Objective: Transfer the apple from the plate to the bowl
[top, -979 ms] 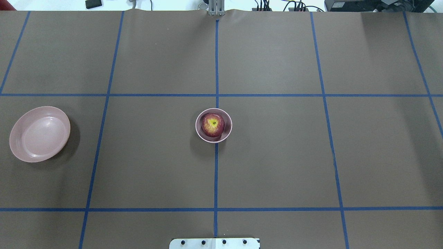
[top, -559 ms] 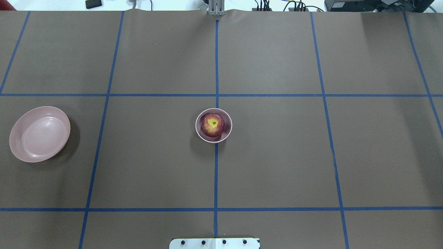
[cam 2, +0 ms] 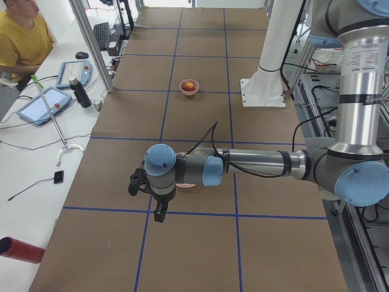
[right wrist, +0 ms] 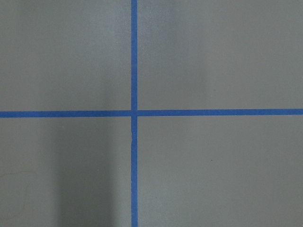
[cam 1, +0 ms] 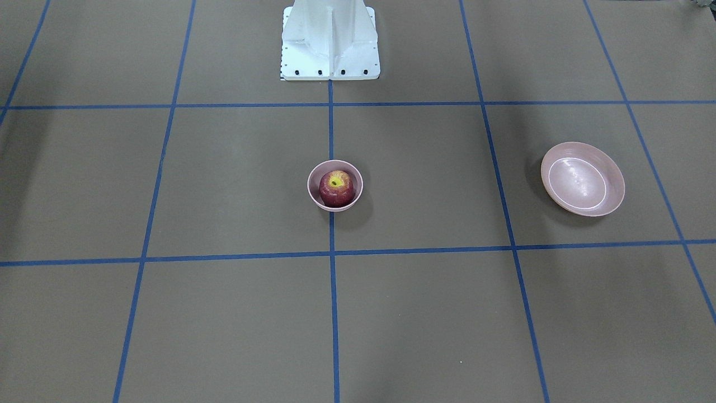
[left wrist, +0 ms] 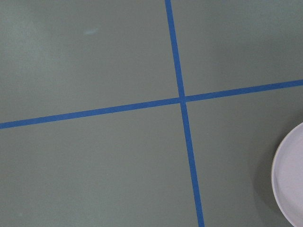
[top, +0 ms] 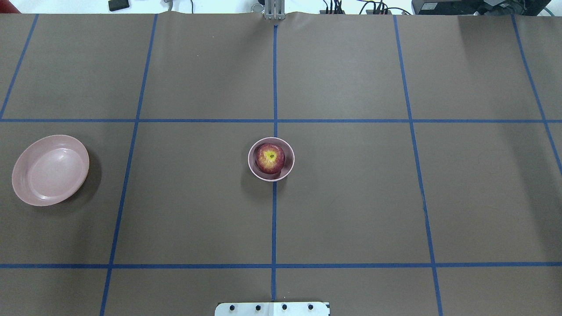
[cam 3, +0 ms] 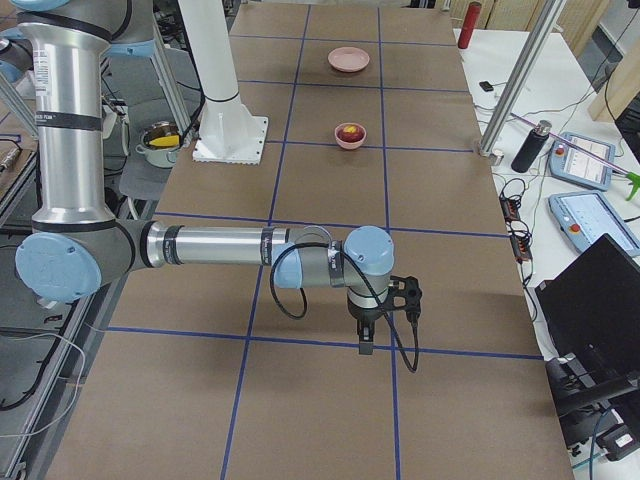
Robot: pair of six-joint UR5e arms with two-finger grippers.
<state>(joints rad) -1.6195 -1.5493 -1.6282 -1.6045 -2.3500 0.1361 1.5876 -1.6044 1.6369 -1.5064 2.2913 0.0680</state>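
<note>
The dark red apple (top: 270, 158) sits inside the small deep pink bowl (top: 288, 169) at the table's middle; both also show in the front view, apple (cam 1: 337, 187) in bowl (cam 1: 312, 196). The wide pink plate (top: 50, 170) lies bare at the left, and its edge shows in the left wrist view (left wrist: 291, 179). My left gripper (cam 2: 159, 213) hangs near the plate, seen only in the exterior left view. My right gripper (cam 3: 365, 340) hangs over the table's right end, seen only in the exterior right view. Both are open.
Blue tape lines grid the brown table. The robot's white base (cam 1: 330, 39) stands at the table's robot side. A person (cam 2: 21, 36), tablets and a dark bottle (cam 2: 81, 92) are on a white bench beyond the far edge.
</note>
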